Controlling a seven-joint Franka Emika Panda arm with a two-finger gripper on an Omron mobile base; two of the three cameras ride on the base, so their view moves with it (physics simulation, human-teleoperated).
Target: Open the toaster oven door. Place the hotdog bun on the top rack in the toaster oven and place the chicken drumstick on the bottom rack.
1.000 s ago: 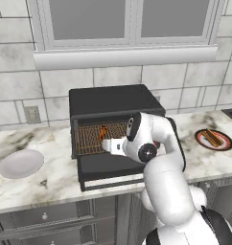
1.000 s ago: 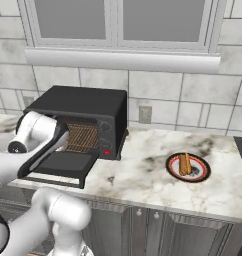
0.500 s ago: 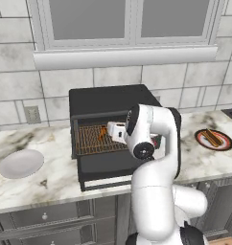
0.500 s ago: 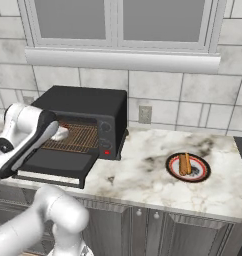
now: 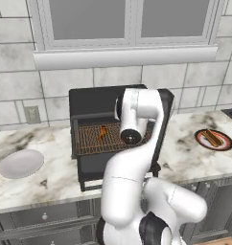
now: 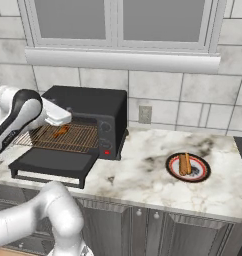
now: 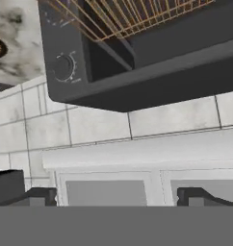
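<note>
The toaster oven point(image 6: 88, 117) stands with its door point(image 6: 53, 162) folded flat, and a small reddish drumstick point(image 5: 103, 132) lies on a wire rack point(image 6: 63, 137); I can't tell which of the 2 racks. The gripper point(image 7: 116, 196), fingers spread wide and empty, is rolled upside down, looking at the oven top and the window. The hotdog bun point(image 6: 184, 164) sits on a plate point(image 6: 202, 174) well to the right. I judge it light, soft and easily crushed, best pinched gently across the narrow middle.
</note>
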